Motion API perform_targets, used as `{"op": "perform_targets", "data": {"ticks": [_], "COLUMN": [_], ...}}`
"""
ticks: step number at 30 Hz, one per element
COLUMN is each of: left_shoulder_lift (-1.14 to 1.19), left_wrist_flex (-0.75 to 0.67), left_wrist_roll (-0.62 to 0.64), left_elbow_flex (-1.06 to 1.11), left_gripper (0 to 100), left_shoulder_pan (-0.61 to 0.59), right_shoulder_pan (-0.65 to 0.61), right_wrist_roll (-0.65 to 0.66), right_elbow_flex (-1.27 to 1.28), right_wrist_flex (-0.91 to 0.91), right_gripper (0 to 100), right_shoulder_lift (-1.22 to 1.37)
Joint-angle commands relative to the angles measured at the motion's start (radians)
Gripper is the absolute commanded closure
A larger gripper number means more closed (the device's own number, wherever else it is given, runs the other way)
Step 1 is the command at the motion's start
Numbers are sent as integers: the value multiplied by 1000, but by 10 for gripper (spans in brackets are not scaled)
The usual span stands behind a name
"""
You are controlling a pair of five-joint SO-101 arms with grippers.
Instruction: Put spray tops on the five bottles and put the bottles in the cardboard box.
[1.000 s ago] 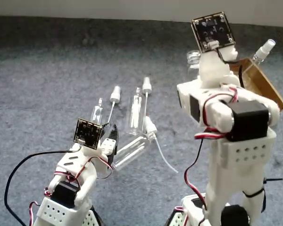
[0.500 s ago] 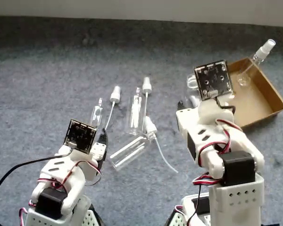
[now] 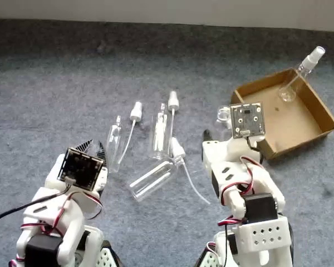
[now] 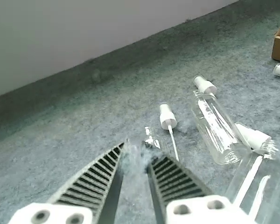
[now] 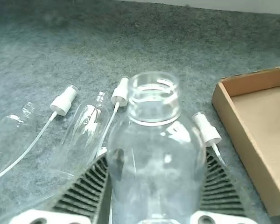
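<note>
Capped bottle (image 3: 301, 74) in cardboard box (image 3: 294, 127)

**Crowded middle, open left**

Bottles (image 3: 152, 179) and spray tops (image 3: 136, 111) crowd the middle of the tabletop (image 3: 44, 83), with narrow gaps between them. Open surface runs along the left and far edges. The cardboard box (image 3: 300, 127) stands by the right edge.
</note>
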Motion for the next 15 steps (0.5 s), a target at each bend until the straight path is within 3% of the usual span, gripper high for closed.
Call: {"op": "perform_targets", "data": {"ticks": [1,15], "left_shoulder_lift": [274,1079], "left_wrist_flex": [-5,3], "left_wrist_roll": [-18,-20], "left_elbow_flex": [-173,-677], "left_gripper": [993,989], "left_shoulder_pan": [-19,-18], "right_shoulder_pan": [18,18], "right_wrist_roll": [-43,-74], "right_elbow_flex": [33,170], "right_wrist_flex": [-82,-214], "right_gripper": [818,818], "right_shoulder_lift": [-21,-21]}}
